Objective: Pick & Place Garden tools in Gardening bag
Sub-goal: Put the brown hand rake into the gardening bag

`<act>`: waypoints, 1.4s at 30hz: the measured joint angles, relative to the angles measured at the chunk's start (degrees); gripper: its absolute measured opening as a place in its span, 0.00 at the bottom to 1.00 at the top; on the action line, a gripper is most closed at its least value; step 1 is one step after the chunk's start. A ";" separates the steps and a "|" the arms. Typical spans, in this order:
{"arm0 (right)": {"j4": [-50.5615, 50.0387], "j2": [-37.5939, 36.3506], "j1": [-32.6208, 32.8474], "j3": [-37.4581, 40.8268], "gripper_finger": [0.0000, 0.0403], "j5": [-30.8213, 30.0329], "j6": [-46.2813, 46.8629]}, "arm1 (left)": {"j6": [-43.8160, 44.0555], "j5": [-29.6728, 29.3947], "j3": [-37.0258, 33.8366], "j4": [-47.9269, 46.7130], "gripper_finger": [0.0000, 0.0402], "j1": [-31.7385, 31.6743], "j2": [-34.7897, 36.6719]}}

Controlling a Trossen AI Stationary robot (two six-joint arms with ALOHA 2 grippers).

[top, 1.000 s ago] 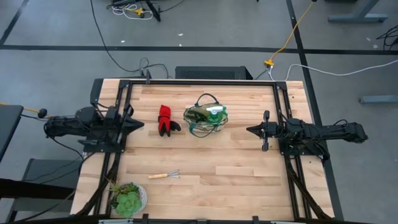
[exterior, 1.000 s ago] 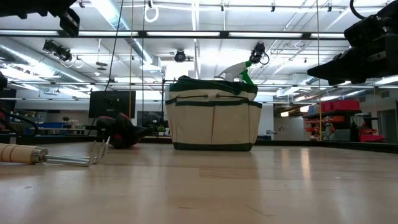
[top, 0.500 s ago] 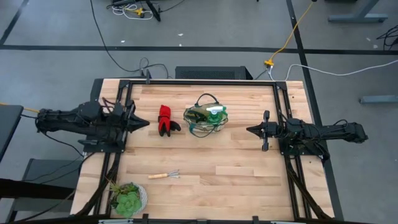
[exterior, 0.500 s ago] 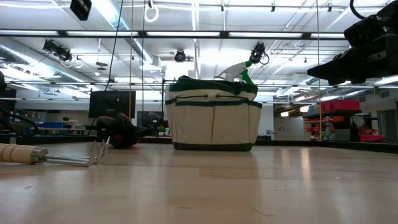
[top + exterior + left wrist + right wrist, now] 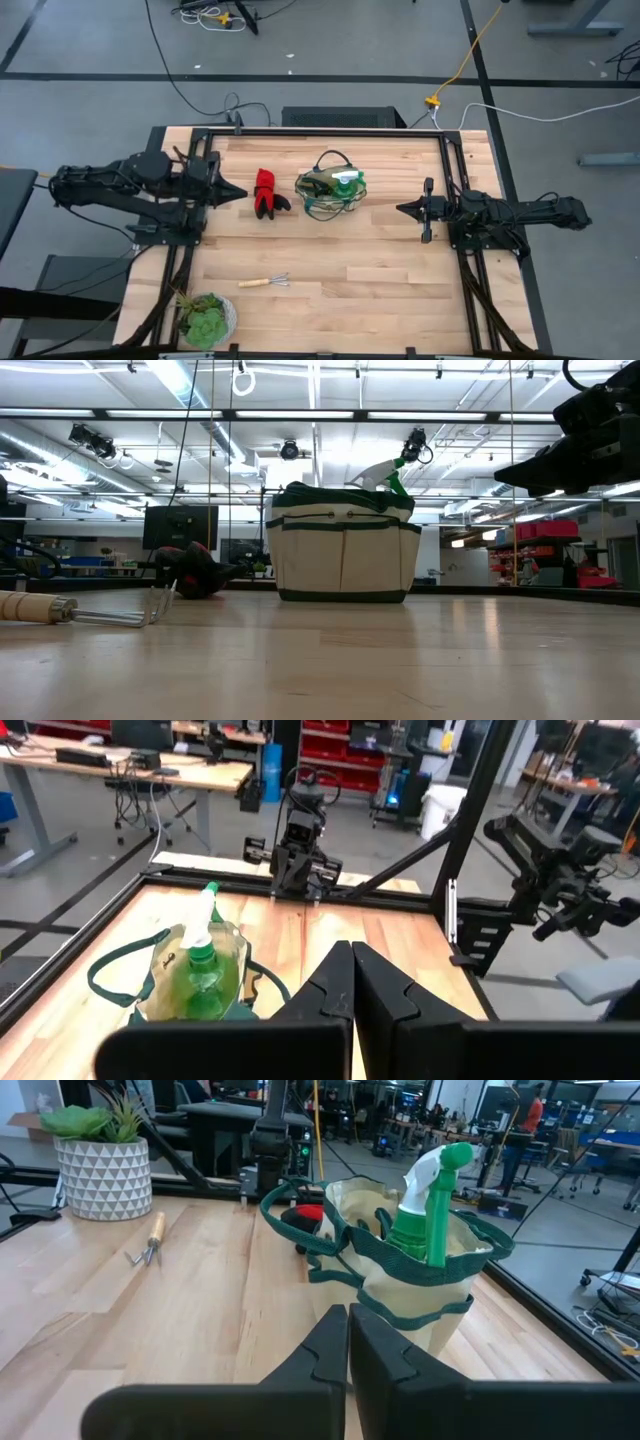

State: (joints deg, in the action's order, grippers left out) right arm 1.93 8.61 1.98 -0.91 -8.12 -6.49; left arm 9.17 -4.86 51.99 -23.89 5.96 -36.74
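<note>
My left gripper: jaws pressed together, empty, near the gloves.
My right gripper: jaws together, empty, beside the gardening bag.

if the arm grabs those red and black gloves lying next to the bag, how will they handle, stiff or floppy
Probably floppy: the gloves lie in a soft, crumpled heap on the table beside the gardening bag, so loose parts would likely droop from a pinch. They look light. Being fabric-like, they seem unlikely to roll or slip.
</note>
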 joint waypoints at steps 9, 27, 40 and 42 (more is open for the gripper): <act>0.00 0.00 -0.01 0.00 0.04 0.00 0.01 | -1.93 0.84 3.86 -3.18 0.00 0.02 -5.98; 0.00 0.01 -0.01 0.00 0.04 0.00 0.00 | -1.99 2.88 4.04 -5.71 0.00 0.02 -13.45; 0.02 0.01 -0.01 0.00 0.04 0.00 0.01 | -0.39 3.37 8.75 -10.33 0.00 -0.04 -14.64; 0.01 0.00 0.00 0.00 0.04 0.01 0.01 | -0.37 3.19 10.94 -12.93 0.00 -0.04 -15.05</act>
State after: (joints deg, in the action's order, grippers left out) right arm 1.94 8.61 1.98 -0.91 -8.11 -6.48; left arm 8.80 -1.67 62.93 -36.82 5.91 -51.78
